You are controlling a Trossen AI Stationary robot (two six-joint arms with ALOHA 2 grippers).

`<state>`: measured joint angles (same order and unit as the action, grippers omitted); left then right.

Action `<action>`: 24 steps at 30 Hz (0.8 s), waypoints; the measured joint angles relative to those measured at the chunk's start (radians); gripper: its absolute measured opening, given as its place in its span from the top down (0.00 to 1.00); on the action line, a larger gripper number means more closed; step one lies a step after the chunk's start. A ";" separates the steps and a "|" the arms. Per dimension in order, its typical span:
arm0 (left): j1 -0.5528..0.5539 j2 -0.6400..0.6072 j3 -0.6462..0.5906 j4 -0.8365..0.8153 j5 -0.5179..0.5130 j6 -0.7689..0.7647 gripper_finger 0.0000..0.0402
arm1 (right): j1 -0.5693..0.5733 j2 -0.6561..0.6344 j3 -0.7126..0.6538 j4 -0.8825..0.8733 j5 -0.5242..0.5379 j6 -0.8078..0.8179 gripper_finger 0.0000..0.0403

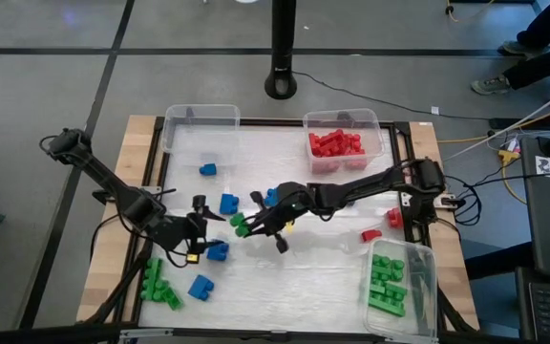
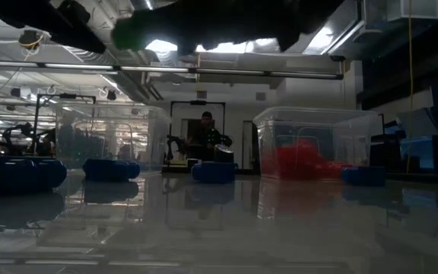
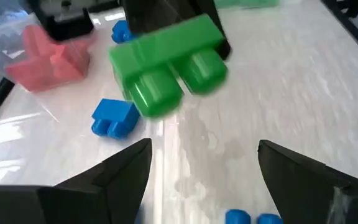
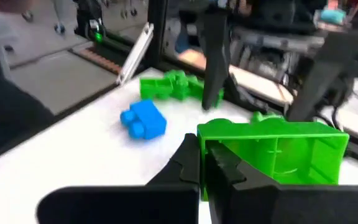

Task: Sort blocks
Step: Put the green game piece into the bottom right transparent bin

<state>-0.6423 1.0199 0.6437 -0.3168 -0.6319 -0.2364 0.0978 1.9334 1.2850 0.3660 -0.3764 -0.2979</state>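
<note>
My right gripper [image 1: 249, 227] reaches in from the right to mid-table and is shut on a green block [image 1: 242, 225], also seen as the green block [image 4: 272, 155] and, from the other arm, the green block [image 3: 166, 59]. My left gripper [image 1: 200, 227] is open just to its left, facing it, with its fingertips [image 3: 138, 155] high over the table and touching nothing. Blue blocks [image 1: 228, 204] lie scattered on the table, one blue block [image 3: 114, 117] between the two grippers. Green blocks [image 1: 158, 285] lie near left, red blocks [image 1: 370, 234] to the right. My right gripper holds the green block by one side wall [image 4: 202, 146], at the block's end. One finger [image 4: 188, 163] is outside the wall and the other [image 4: 229, 174] is in the hollow underside. The block is lifted clear of the table, studs [image 3: 154, 93] facing my left gripper.
A clear bin [image 1: 200, 124] stands at the far left, a bin with red blocks [image 1: 342, 143] at the far right, a bin with green blocks [image 1: 399, 282] near right. A black post base [image 1: 281, 84] is beyond the far edge. A person [image 2: 206, 133] is behind the table.
</note>
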 joint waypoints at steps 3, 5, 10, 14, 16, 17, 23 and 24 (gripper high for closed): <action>-0.011 -0.020 0.000 -0.030 0.000 -0.025 0.30 | 0.009 -0.051 0.000 -0.106 0.043 -0.024 0.99; -0.017 -0.020 0.000 -0.041 0.000 -0.047 0.30 | 0.017 -0.094 0.000 -0.190 0.079 -0.034 0.99; -0.026 -0.002 0.000 -0.058 0.000 -0.097 0.30 | 0.074 -0.205 0.000 -0.411 0.179 -0.045 0.99; -0.025 0.011 0.000 -0.055 -0.001 -0.134 0.30 | 0.141 -0.305 0.000 -0.577 0.263 0.009 0.99; -0.025 0.014 0.000 -0.058 -0.001 -0.160 0.30 | 0.183 -0.356 0.000 -0.675 0.307 0.058 0.99; -0.025 0.016 0.000 -0.054 -0.002 -0.175 0.30 | 0.205 -0.379 0.000 -0.708 0.331 0.089 0.99; -0.027 0.033 0.000 -0.040 -0.003 -0.178 0.30 | 0.378 -0.514 0.000 -0.943 0.465 0.349 0.98; -0.027 0.036 0.000 -0.034 -0.004 -0.178 0.30 | 0.413 -0.531 0.000 -0.967 0.490 0.400 0.98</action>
<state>-0.6697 1.0558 0.6434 -0.3511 -0.6360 -0.4144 0.5110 1.4027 1.2846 -0.6008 0.1136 0.1018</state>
